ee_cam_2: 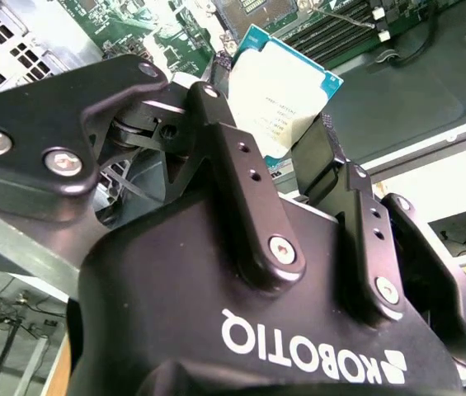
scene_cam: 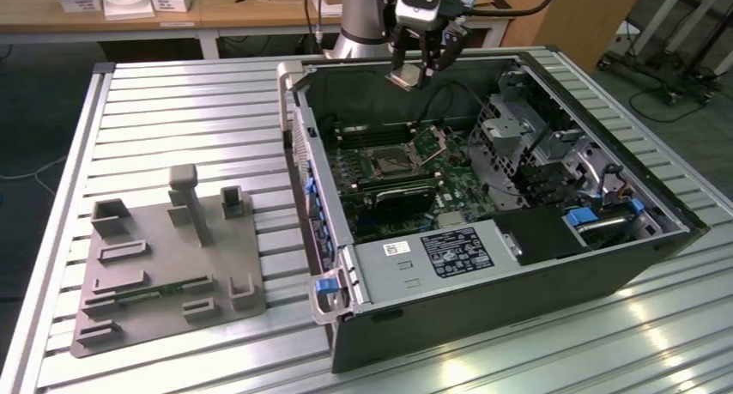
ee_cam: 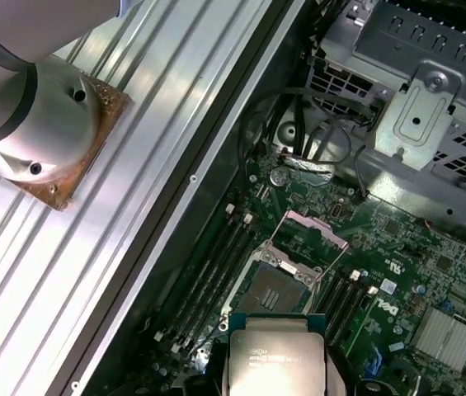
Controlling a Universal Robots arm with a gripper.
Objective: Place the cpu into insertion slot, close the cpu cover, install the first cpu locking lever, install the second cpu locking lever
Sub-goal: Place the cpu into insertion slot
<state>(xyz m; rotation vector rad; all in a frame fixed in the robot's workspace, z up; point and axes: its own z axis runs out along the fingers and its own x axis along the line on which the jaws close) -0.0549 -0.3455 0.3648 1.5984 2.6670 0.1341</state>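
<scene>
Gripper (ee_cam_2: pixel 270 115) first, nearest of all: clamping narrowly on the cpu (ee_cam_2: pixel 286 95) by two opposite edges, with black jointed metal fingers (ee_cam_2: pixel 241 165) on either side. Carrying a small flat square chip with a pale silver-tan metal top, its teal-green rim showing in the second wrist view. Hanging above the open computer case (scene_cam: pixel 481 239), near its far end in the exterior view, well clear of the green motherboard (ee_cam: pixel 397 272). Looking down, in the first wrist view, on the dark square insertion slot (ee_cam: pixel 278 285) lying uncovered, with the cpu cover (ee_cam: pixel 315 229), a thin metal frame, raised open at its far edge. Standing, as for the case, on a ribbed aluminium table (scene_cam: pixel 172 93), beside a grey moulded fixture (scene_cam: pixel 172 265) on the exterior view's left.
</scene>
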